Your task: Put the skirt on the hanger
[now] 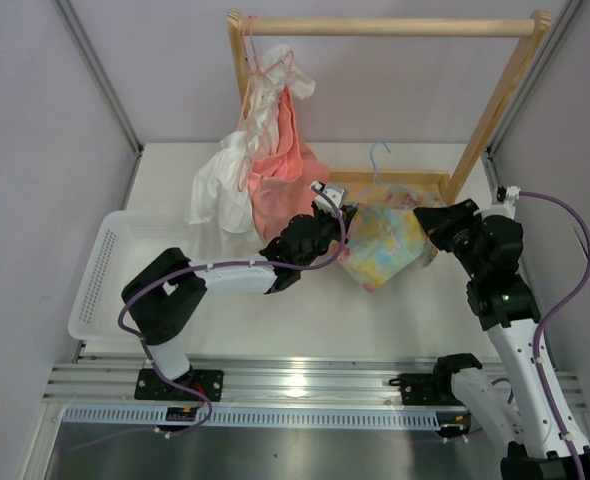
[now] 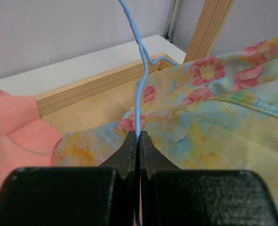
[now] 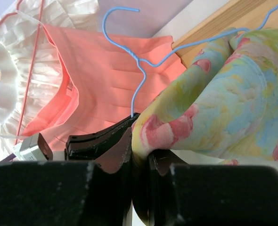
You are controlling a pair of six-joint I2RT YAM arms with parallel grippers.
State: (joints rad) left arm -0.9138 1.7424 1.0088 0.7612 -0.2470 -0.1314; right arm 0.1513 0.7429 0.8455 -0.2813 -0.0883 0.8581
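Top external view: a white counter [image 1: 305, 330] carries a wooden rack [image 1: 385, 27], its base frame lying at the far side, and a white basket [image 1: 100, 270] at the left. A salmon-pink garment [image 1: 280, 180] and a white garment [image 1: 220, 190] hang at the rack's left corner on a pink hanger [image 1: 260, 60]. The skirt [image 1: 390, 245], floral yellow and blue, is bunched just right of the salmon-pink garment, over the rack's base, between the two arms. The hanger [image 3: 129, 52] stands tilted at the skirt, hook uppermost; its wire shoulders run into the folds of cloth. Left end effector [image 2: 138, 141]: fingers together, clamped on the hanger's wire below the twisted neck. Right end effector [image 3: 139, 155]: fingers closed on a fold at the skirt's edge.
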